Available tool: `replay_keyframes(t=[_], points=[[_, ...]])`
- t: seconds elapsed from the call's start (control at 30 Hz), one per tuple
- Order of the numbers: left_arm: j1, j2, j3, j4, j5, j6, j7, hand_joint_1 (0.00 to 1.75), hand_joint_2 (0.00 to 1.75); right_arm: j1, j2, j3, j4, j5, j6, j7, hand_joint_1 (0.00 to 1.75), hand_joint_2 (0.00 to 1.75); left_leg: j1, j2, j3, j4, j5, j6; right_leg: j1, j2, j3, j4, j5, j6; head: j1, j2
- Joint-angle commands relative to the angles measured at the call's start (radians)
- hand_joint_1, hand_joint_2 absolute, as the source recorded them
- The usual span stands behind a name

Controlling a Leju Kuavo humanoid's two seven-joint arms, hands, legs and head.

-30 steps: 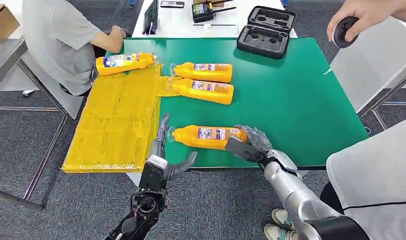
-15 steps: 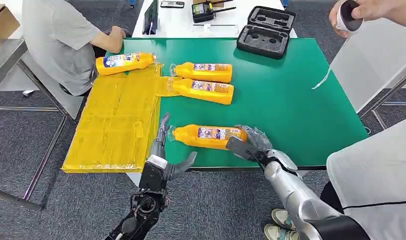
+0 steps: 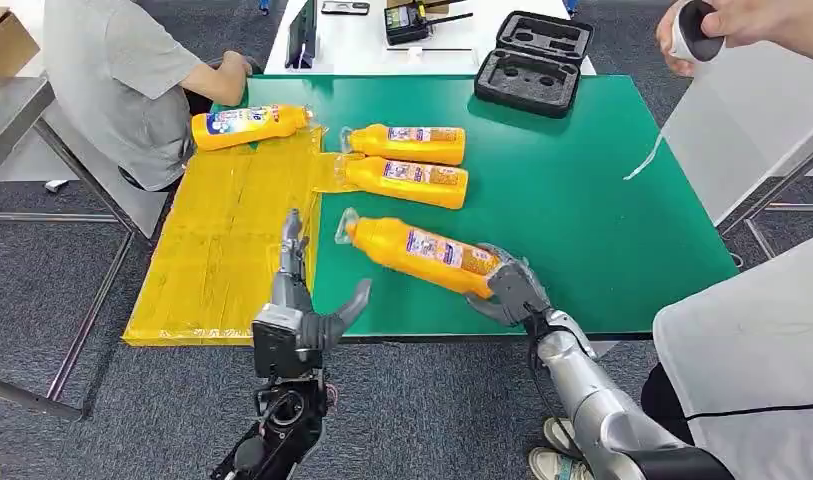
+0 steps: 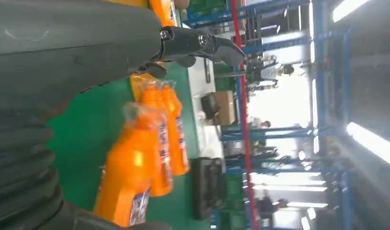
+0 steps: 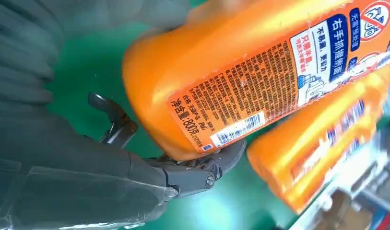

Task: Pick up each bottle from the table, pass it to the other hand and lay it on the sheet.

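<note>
In the last half second my right hand (image 3: 510, 290) has raised the orange plastic bottle with the printed label (image 3: 422, 250) off the green table (image 3: 582, 200); it now slants, cap end up and to the far left, base clamped in my fingers (image 5: 193, 175). So the pick-up is done, I judge, and the handover comes next. My left hand (image 3: 300, 300) has moved left and farther out, over the near right edge of the yellow plastic sheet (image 3: 232, 240). It holds nothing, fingers spread apart, near the cap but not touching. Three more orange bottles (image 3: 407, 160) lie farther back on the table.
</note>
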Motion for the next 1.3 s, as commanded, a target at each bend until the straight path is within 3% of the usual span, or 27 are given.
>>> replay_keyframes(t=[0.03,0.27,0.37,0.43,0.57,0.67,0.77,1.3], points=[[0.040,-0.012,0.100,-0.139,0.030,-0.060,0.003,0.00,1.75,-0.006,0.016,-0.019,-0.015,-0.083,-0.005,-0.002,1.75,1.75,0.002,0.002,0.004,0.001,-0.002,-0.002,0.002,0.002,0.003,0.000,-0.001,-0.002,0.000,0.000],[0.048,-0.030,0.133,-0.150,0.038,-0.096,0.003,0.00,1.75,0.003,0.024,0.004,-0.060,-0.179,-0.006,-0.002,1.75,1.75,0.001,0.003,0.002,0.001,-0.002,-0.002,0.001,0.002,0.002,0.000,-0.001,-0.002,0.000,0.000],[0.044,-0.074,0.214,-0.022,0.112,-0.251,0.003,0.00,1.75,0.049,0.026,0.062,-0.178,-0.329,0.050,-0.002,1.75,1.75,0.001,0.003,0.004,0.001,-0.002,-0.003,0.002,0.002,0.003,0.000,-0.001,-0.003,0.000,0.000],[-0.009,-0.099,0.243,0.206,0.233,-0.431,0.003,0.00,1.75,0.092,0.037,0.105,-0.276,-0.413,0.155,-0.002,1.75,1.75,0.000,0.001,0.004,-0.002,-0.001,-0.001,0.000,0.001,0.003,-0.001,0.000,-0.001,0.000,0.000],[-0.023,-0.104,0.242,0.255,0.248,-0.467,0.003,0.00,1.75,0.103,0.044,0.120,-0.298,-0.428,0.177,-0.002,1.75,1.75,0.001,0.002,0.006,-0.001,-0.001,-0.002,0.001,0.002,0.005,-0.002,-0.001,-0.002,0.000,0.000],[-0.068,-0.124,0.238,0.416,0.307,-0.592,0.003,0.00,1.75,0.136,0.053,0.159,-0.376,-0.502,0.271,-0.002,1.75,1.75,0.001,0.001,0.003,-0.001,-0.001,-0.002,0.001,0.001,0.002,-0.001,-0.001,-0.002,0.000,0.000],[-0.064,-0.129,0.237,0.416,0.300,-0.597,0.003,0.00,1.75,0.145,0.057,0.166,-0.391,-0.512,0.286,-0.002,1.75,1.75,0.001,-0.003,0.005,0.000,-0.001,-0.002,0.002,-0.003,0.005,-0.001,-0.002,-0.002,0.000,0.000],[-0.040,-0.132,0.301,0.311,0.248,-0.568,0.003,0.00,1.75,0.122,0.067,0.243,-0.375,-0.509,0.365,-0.002,1.75,1.75,0.001,0.002,0.003,0.001,-0.002,-0.002,0.001,0.001,0.002,0.000,-0.001,-0.002,0.000,0.000]])
